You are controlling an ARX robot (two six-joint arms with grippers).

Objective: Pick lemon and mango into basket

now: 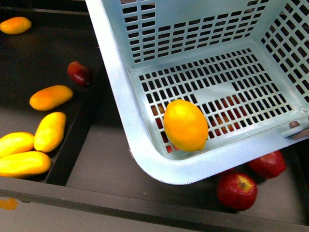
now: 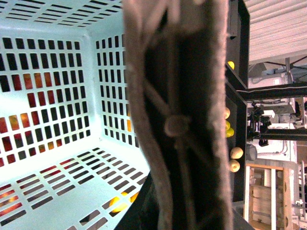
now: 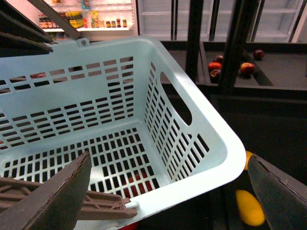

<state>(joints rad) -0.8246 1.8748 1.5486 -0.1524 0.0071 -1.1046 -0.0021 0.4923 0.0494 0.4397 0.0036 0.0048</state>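
The right end effector (image 3: 169,158) gapes wide and empty over the light teal slotted plastic basket (image 1: 116,96); the left end effector shows in its own wrist view. The small roundish yellow lemon (image 1: 185,124) already lies in the basket's low corner. The mango step seems next: reach to the elongated orange-yellow mango (image 1: 50,97) in the dark bin (image 1: 29,63) beyond and close on it.

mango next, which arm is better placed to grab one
Right, probably: the right hand is open and empty over the basket, with a likely mango showing past its rim. The basket handle fills the left wrist view, so that arm looks occupied.
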